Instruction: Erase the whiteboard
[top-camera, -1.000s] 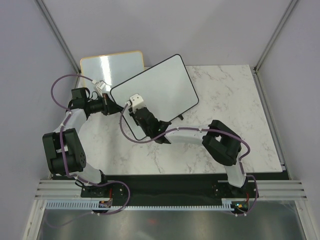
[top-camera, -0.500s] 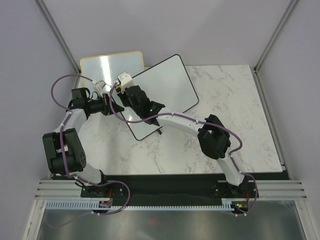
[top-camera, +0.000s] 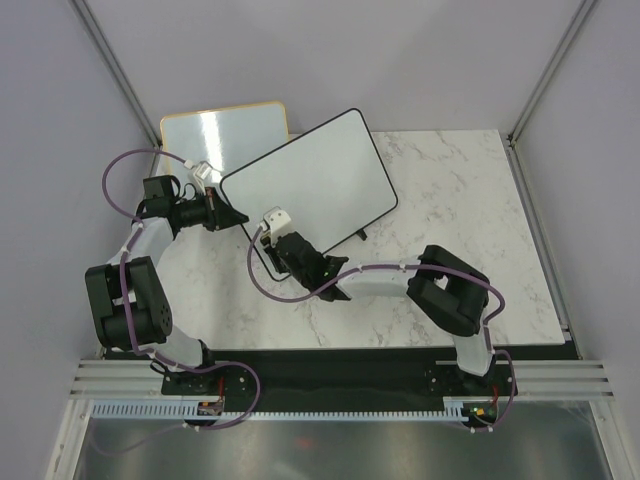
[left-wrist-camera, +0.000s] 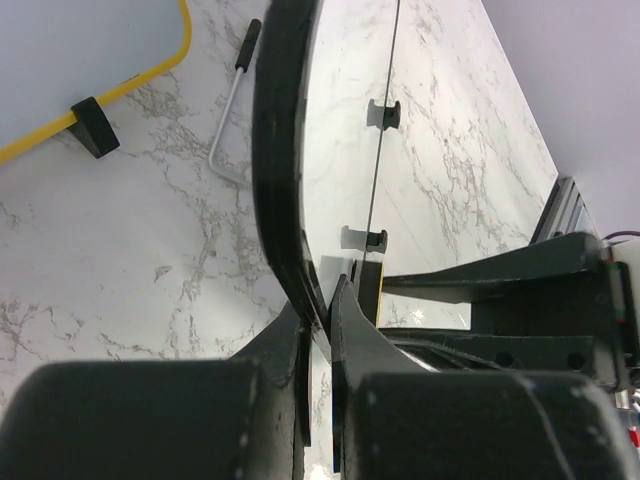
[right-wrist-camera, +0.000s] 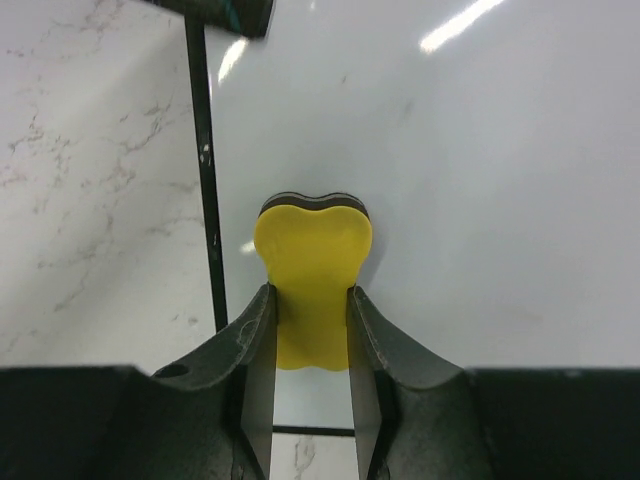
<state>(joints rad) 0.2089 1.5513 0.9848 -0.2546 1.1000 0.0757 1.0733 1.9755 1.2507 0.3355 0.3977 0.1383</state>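
Right, starting at the right gripper (right-wrist-camera: 310, 295): its two fingers are pressed in on the waist of a yellow bone-shaped eraser (right-wrist-camera: 312, 240), with a dark pad layer showing along the eraser's far edge. The eraser sits face-down on the whiteboard (top-camera: 320, 180), just beside the thin black frame (right-wrist-camera: 200, 150) on its left side and close to the near frame rail. Around the eraser the surface reads white, with bright glare streaks further up.

The left gripper (left-wrist-camera: 318, 305) is pinched onto the rim of the same whiteboard at its left corner. From that wrist camera I see the board edge-on. Two small black feet (left-wrist-camera: 380, 112) show on its underside, and I cannot tell whether they touch the tabletop.

From overhead, the whiteboard lies at an angle across the back left of the marble table (top-camera: 450, 200). Its far left corner overlaps the smaller orange-framed board (top-camera: 220, 125) behind it. An L-shaped metal key with a black grip (left-wrist-camera: 232, 105) lies on the marble between the two boards.
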